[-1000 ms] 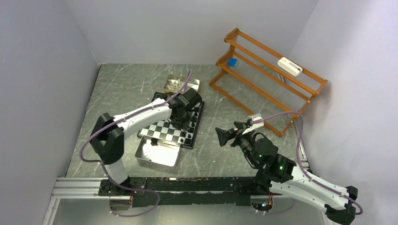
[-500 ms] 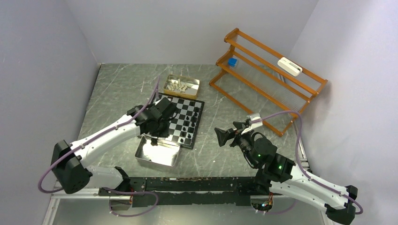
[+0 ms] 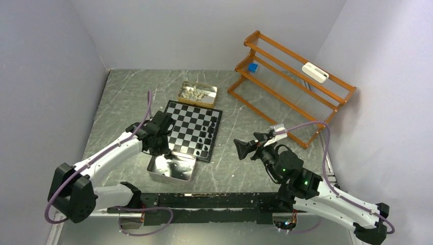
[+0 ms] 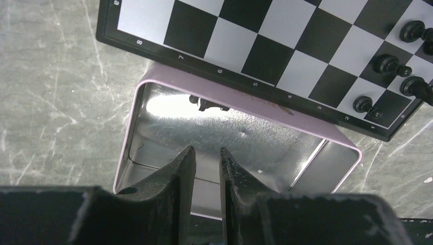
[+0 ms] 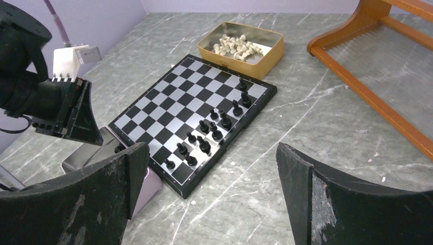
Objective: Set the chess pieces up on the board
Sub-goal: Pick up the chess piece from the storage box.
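- Glossy black chess pieces [image 5: 214, 130]: approx. 12 set on flat chequered board [image 5: 168, 99]; stray black piece [image 4: 207, 104] left in silver metal tray [image 4: 245, 153].
- Cream-white pieces [image 5: 237, 47]: none placed, all kept in gold tin [image 5: 265, 57].
- Left gripper [image 4: 206, 151]: narrowly parted, empty; right gripper [image 5: 212, 150]: spread wide, empty.

My left arm [image 3: 104, 157] reaches out low from the near left, its elbow folded back by the near edge and its forearm running far and to the right. The wrist tips my left gripper [image 4: 206, 151] downward. Its two dark fingers [image 4: 185, 168] stand close together with only a slim gap, and nothing sits between them. My right arm [image 3: 334, 205] lies low along the near right, then rises toward the middle. My right gripper [image 5: 212, 150] is spread wide and empty, facing far and left.
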